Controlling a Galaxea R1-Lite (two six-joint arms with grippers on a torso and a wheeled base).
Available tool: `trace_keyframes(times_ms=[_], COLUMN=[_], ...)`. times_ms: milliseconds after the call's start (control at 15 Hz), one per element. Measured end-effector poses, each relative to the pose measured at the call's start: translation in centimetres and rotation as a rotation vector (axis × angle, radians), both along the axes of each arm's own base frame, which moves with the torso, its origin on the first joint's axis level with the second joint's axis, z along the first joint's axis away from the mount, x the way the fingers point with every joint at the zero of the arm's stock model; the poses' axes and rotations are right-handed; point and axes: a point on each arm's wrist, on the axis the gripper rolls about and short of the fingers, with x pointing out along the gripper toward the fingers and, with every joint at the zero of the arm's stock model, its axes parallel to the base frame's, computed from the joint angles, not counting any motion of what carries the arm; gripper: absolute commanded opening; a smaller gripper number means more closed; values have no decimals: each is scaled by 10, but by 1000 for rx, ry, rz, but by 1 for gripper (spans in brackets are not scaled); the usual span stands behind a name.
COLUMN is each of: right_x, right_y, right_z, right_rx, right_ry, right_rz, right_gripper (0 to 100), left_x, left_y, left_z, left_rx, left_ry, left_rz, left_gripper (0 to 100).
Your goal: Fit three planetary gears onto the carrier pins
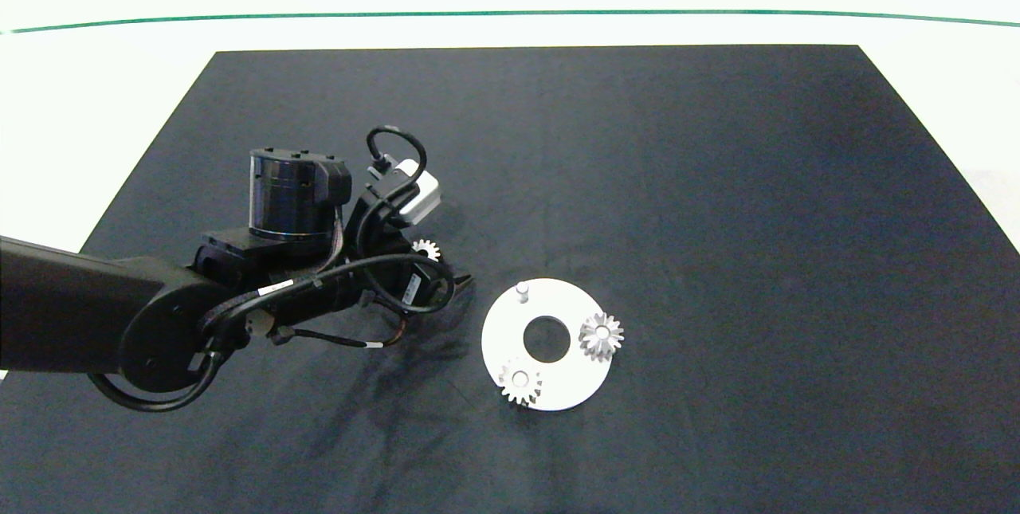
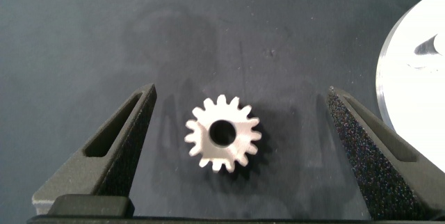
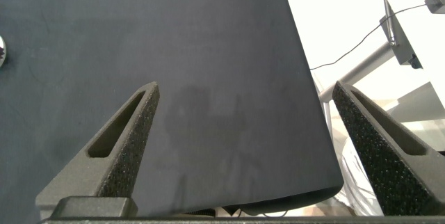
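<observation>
The white carrier disc (image 1: 558, 386) lies on the black mat with two silvery planetary gears seated on its pins, one at the near edge (image 1: 520, 383) and one at the right edge (image 1: 601, 335). A third carrier pin (image 1: 523, 291) stands bare at the far side. The third gear (image 2: 222, 133) lies flat on the mat left of the disc, also visible beside the left arm (image 1: 426, 250). My left gripper (image 2: 240, 130) is open and straddles this gear, fingers apart on either side without touching it. The right gripper (image 3: 247, 140) is open above the mat's edge, holding nothing.
The black mat (image 1: 717, 179) covers most of the white table. The disc's edge (image 2: 410, 92) shows just beyond one left finger. Off the table in the right wrist view stands a metal stand (image 3: 379, 57) with cables.
</observation>
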Motion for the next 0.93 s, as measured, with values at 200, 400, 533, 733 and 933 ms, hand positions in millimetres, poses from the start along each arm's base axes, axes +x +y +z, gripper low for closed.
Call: trace_keyframes(times_ms=[200,400,533,733,933], right_x=[0,0,1,1,1], right_y=[0,0,0,0,0], right_z=[-2,-3,-3,-3,-3], right_rx=[-2,-1,-1,-2,-2], right_ry=[18,22,25,26,27], right_rz=[1,1,2,2,2], right_gripper=[100,100,100,100,100], left_x=[6,8,6,-1,-3], left_y=[7,12,12,13,16], left_z=[-3,-3,-4,-10,-11], left_rx=[5,9,10,23,23], left_ry=[4,2,5,25,-4], left_rz=[-5,1,-1,-17,-29], left_gripper=[100,100,100,100,100])
